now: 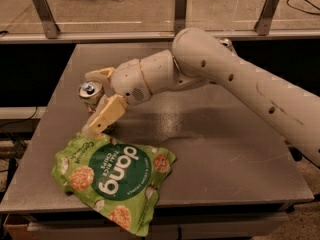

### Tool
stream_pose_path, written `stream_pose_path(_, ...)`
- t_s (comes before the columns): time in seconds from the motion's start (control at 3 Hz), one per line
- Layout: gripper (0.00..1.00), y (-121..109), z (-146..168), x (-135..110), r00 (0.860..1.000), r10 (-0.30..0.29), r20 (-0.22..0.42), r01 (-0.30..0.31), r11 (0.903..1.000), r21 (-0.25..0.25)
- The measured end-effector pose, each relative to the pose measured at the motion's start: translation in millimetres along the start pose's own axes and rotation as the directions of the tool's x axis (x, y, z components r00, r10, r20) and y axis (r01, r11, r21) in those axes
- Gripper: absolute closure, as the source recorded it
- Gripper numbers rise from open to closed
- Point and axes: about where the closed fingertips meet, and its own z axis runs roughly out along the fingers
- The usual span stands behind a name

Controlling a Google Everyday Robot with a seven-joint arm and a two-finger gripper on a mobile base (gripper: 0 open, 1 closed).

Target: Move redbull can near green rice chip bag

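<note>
The redbull can (89,91) shows its silver top and a bit of its side; the rest is hidden behind a finger. My gripper (91,103) is open around it, with one beige finger (106,115) in front and one behind. The can stands on the table (225,149), close to the upper left edge of the green rice chip bag (112,176). The bag lies flat at the front left of the table, with its "dang" circle facing up.
My white arm (225,79) reaches in from the right across the back of the table. A bit of another can (226,43) peeks out behind the arm at the back. A rail with posts (45,14) runs behind the table.
</note>
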Motion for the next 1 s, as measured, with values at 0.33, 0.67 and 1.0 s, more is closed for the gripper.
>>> stream_pose_path(0.33, 0.00, -8, -14, 8, 1.000, 0.006, -0.014, -0.006, 0.9991, 0.041)
stream_pose_path(0.67, 0.00, -41, -61, 26, 0.998, 0.014, -0.055, -0.004, 0.9849, 0.173)
stream_pose_path(1.0, 0.00, -84, -130, 39, 0.993, 0.005, -0.119, 0.036, 0.9389, 0.342)
